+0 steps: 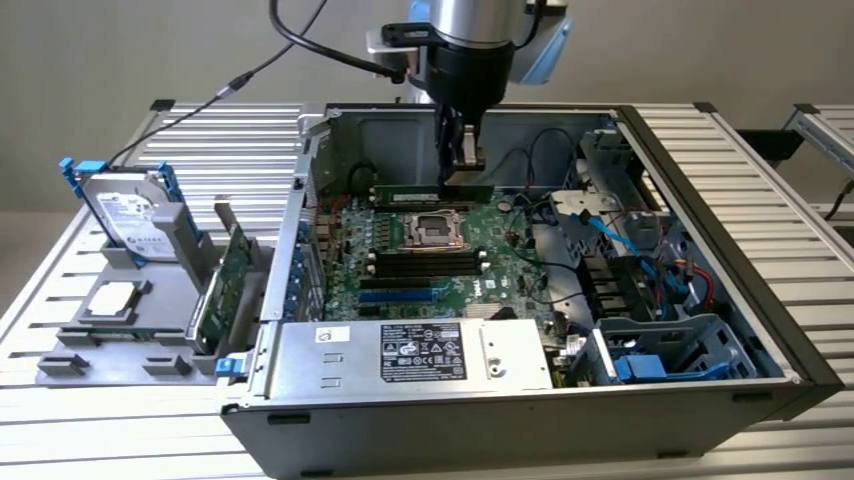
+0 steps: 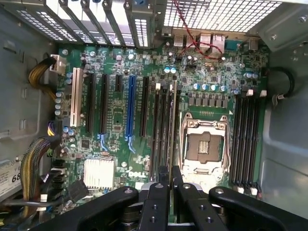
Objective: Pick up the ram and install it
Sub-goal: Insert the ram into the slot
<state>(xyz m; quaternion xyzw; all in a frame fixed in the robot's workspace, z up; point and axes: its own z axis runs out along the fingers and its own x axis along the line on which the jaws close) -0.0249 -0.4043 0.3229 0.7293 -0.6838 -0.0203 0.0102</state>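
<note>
The ram (image 1: 407, 192) is a slim dark-green stick that hangs level inside the open computer case (image 1: 787, 350), above the motherboard (image 1: 400, 235) and just behind the CPU socket (image 1: 434, 228). My gripper (image 1: 461, 172) reaches down from above and is shut on it. In the wrist view the ram (image 2: 173, 120) appears edge-on as a thin strip between the black fingers (image 2: 160, 178) of the gripper (image 2: 170, 174). It runs along the black memory slots (image 2: 161, 130) beside the CPU socket (image 2: 204, 144). A second bank of slots (image 2: 244, 139) lies on the socket's other side.
On the exterior view's left, a grey holder carries a silver hard drive (image 1: 134, 215), a tall green expansion card (image 1: 230, 275) and a small chip (image 1: 114, 298). The power supply (image 1: 414, 355) fills the case's front. A blue drive cage (image 1: 667, 350) and cables (image 1: 627, 245) crowd the right.
</note>
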